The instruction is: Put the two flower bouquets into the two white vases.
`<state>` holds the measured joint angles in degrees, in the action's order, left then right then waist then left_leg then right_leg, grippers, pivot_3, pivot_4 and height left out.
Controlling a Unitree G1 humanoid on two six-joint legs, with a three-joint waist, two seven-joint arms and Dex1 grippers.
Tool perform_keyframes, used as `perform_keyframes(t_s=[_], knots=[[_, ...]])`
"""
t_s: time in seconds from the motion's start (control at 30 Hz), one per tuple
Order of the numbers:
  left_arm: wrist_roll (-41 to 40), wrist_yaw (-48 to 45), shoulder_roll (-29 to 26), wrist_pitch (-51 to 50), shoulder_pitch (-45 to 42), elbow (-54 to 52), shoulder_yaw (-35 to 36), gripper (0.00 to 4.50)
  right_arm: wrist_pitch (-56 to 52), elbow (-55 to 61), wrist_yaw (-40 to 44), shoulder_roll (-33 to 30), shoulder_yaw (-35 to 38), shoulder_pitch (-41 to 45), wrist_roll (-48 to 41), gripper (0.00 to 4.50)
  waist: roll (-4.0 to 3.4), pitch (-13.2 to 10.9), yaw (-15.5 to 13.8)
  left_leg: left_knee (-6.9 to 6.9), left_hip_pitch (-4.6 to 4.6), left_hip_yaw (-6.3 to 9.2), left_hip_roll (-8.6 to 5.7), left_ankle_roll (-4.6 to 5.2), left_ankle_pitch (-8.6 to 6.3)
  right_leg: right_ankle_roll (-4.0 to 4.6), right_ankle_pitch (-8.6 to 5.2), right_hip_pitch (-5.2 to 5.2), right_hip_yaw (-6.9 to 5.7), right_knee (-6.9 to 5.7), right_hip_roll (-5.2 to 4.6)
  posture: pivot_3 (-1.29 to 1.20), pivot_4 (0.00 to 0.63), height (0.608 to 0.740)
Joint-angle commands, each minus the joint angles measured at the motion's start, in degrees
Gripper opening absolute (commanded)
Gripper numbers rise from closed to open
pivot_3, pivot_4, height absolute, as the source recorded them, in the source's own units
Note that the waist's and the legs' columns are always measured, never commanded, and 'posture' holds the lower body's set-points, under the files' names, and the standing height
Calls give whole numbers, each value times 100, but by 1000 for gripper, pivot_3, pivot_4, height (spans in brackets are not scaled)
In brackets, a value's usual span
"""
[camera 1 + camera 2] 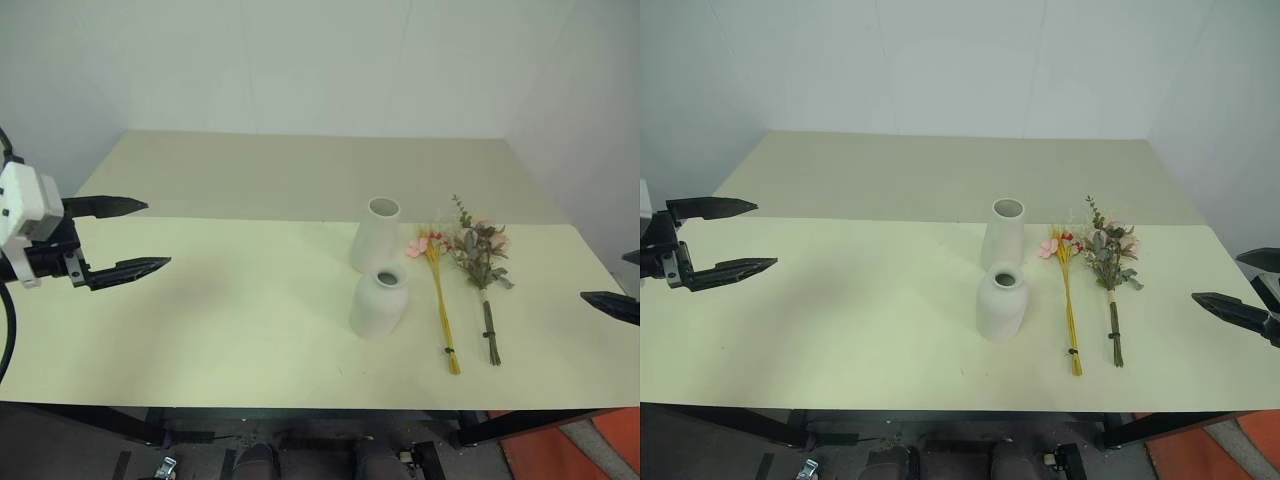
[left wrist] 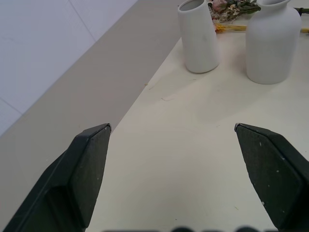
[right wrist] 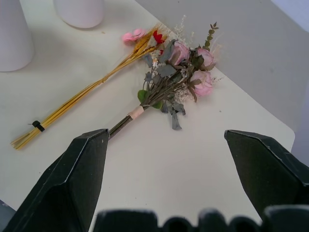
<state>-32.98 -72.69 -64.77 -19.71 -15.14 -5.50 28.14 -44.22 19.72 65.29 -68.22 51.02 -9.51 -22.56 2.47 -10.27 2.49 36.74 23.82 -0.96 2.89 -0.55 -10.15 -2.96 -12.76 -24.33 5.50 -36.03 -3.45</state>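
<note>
Both my fingers are spread and empty; my right fingers face the bushy bouquet lying flat, ready for grasping.

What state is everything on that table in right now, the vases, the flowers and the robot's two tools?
taller vase: upright, empty.
shorter vase: upright, empty, in front of the taller one.
yellow bouquet: lying flat on the table, just right of the vases.
green bouquet: lying flat, right of the yellow one.
left tool: open, holding nothing, above the table's left side.
right tool: open, holding nothing, pointing at the green bouquet.
</note>
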Motion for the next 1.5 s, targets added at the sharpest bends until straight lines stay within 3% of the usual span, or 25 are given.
perform_keyframes(t_s=[0.03, 0.4, 0.57, 0.8, 1.0, 1.3, 1.4, 1.5], knots=[[-72, 23, -33, 60, -69, -93, 150, 4451, -49, 39, -5, -114, 188, 55, 68, 4500, 0, 0, 3, 0, 0, 0, 0, 0, 0, 0, 0, 0, 0, 0, 0, 0, 150, 740], [-53, 46, 55, 100, -141, -69, -5, 4451, -611, 128, -122, -99, 32, 365, -335, 4500, 0, 0, 9, 0, 0, 0, 0, 0, 0, 0, 0, 0, 0, 0, 0, 0, 150, 740], [-83, 81, 191, 84, -413, -139, -342, 4451, -2031, 60, -1271, -60, -1523, 1621, -710, 4500, 3, 1, 44, 0, -7, 0, 1, 0, 0, 1, 1, 4, 2, -1, 1, 0, 150, 740], [11, 4, 281, 100, -858, -147, -894, 4451, -3334, -637, -2436, 580, -3461, 3539, -596, 4500, 1, 1, 24, -3, 18, 0, 0, 2, 0, 5, 1, -19, 3, -1, 3, 0, 150, 740], [28, 48, 429, 111, -1106, -238, -1124, 4451, -3356, -1819, -2775, 1089, -4647, 4418, -226, 4500, 2, 1, 1, 1, 57, 4, -5, 5, 1, -28, 22, -48, 4, -2, 5, 0, 150, 740], [97, 88, 422, 55, -783, -388, -1040, 4451, -2559, -3691, -2679, 1509, -5579, 5352, 393, 4500, 1, 1, 44, 1, 57, 3, -4, 5, 1, -39, 29, -56, 5, -8, 8, 0, 150, 740], [32, 142, 433, 9, -697, -467, -961, 4500, -2308, -4293, -2496, 1624, -5886, 5654, 621, 3882, 1, 1, 48, 1, 56, 3, -4, 6, 2, -40, 30, -57, 6, -13, 9, 0, 150, 740], [1, 164, 397, -35, -616, -547, -874, 4500, -2160, -4721, -2340, 1687, -6033, 5868, 777, 2898, 1, 1, 47, 2, 57, 4, -4, 6, 2, -40, 31, -58, 6, -14, 10, 0, 150, 740]])
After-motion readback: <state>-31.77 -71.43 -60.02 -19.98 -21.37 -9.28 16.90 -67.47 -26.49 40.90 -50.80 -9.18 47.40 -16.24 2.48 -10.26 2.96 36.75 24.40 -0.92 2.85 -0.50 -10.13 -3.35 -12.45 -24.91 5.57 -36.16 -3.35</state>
